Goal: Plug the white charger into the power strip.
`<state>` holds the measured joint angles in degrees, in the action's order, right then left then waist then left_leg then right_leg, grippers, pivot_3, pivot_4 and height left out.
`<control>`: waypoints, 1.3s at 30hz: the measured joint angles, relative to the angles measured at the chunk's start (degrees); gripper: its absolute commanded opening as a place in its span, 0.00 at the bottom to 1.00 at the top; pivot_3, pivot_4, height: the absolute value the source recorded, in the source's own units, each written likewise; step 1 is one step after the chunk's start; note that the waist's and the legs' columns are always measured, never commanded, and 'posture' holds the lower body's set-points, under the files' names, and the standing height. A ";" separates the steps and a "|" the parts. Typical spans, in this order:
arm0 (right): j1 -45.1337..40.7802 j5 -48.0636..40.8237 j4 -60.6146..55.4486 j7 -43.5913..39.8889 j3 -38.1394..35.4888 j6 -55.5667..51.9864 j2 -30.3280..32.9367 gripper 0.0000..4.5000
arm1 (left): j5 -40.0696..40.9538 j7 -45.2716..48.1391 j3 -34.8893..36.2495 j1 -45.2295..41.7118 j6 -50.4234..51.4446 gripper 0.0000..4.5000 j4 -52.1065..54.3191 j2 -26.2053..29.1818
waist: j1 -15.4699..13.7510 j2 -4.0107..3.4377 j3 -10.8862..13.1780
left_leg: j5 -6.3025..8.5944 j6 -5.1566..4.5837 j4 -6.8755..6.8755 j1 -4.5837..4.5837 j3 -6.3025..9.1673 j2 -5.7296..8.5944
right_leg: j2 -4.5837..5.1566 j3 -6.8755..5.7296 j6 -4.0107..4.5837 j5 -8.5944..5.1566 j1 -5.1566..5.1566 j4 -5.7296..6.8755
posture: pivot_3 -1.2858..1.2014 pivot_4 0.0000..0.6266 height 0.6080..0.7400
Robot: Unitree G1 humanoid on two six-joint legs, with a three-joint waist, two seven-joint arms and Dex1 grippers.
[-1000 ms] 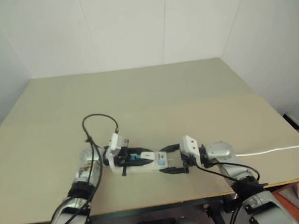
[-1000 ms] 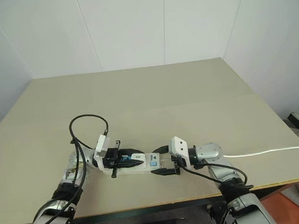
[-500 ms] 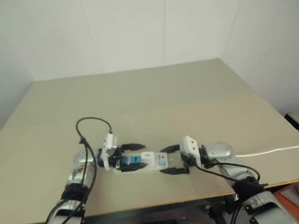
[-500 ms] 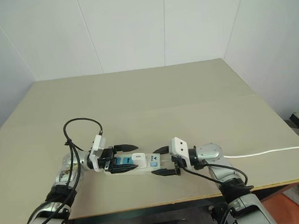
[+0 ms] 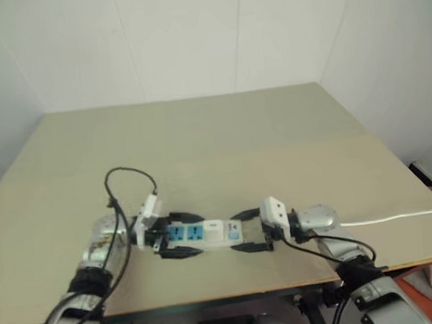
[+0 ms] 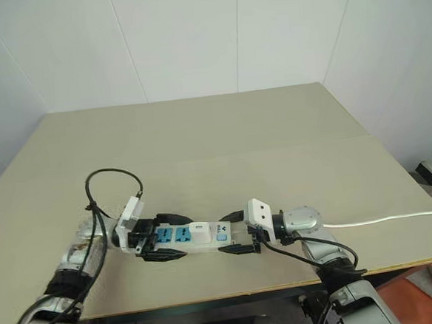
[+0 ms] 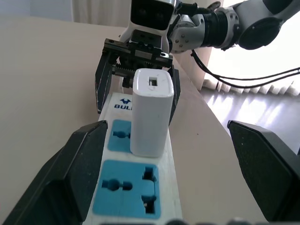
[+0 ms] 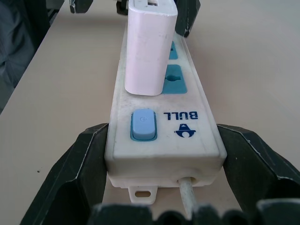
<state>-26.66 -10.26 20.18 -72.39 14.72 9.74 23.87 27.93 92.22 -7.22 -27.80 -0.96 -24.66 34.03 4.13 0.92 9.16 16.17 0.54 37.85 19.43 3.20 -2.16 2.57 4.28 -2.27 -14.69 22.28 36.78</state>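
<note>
One tan table (image 6: 273,128) w/ the power strip (image 6: 186,237) lying flat near the front edge, its cord running off under the right arm. Right gripper (image 6: 236,233) has its fingers clamped on both long sides of the strip at the switch end, while the left gripper (image 6: 160,237) is at the opposite end w/ fingers spread wide, grasping nothing, one finger on each side of the strip. White charger (image 7: 151,112) stands upright in the socket next to the switch (image 8: 142,125), apart from both grippers.
</note>
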 measured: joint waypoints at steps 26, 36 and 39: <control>5.83 -11.59 -21.97 -9.50 -12.70 -8.50 24.31 0.99 | 5.15 0.04 11.41 4.93 2.82 1.00 5.49 11.59 | -1.85 0.13 0.82 | -0.01 0.03 0.01 0.96 0.00 0.00 | 0.08 -0.17 0.57 0.18 0.84 -0.04 | 0.52 0.24 1.00; 23.39 -17.33 -30.79 -12.62 -31.76 -11.93 38.03 0.99 | 5.97 -1.11 16.94 13.74 4.89 1.00 13.31 13.76 | -1.66 0.17 0.87 | -0.02 0.03 0.01 0.86 -0.10 -0.02 | 0.10 -0.14 0.20 -0.04 0.77 -0.05 | 0.52 0.24 1.00; 25.44 -17.51 -31.48 -11.70 -33.47 -12.86 38.03 0.99 | 5.94 -2.11 17.42 14.89 5.00 1.00 14.93 13.41 | -1.70 0.17 0.88 | -0.02 0.04 0.01 0.87 -0.12 -0.01 | 0.11 -0.12 0.20 -0.04 0.77 -0.06 | 0.52 0.24 1.00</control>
<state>-1.22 -27.78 -11.30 -84.09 -18.75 -3.12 61.89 33.88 90.10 10.20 -12.91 4.04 -9.73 47.44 2.44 1.10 10.03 16.15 0.58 37.86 20.29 3.08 -2.17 2.68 4.16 -2.07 -14.73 23.05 36.72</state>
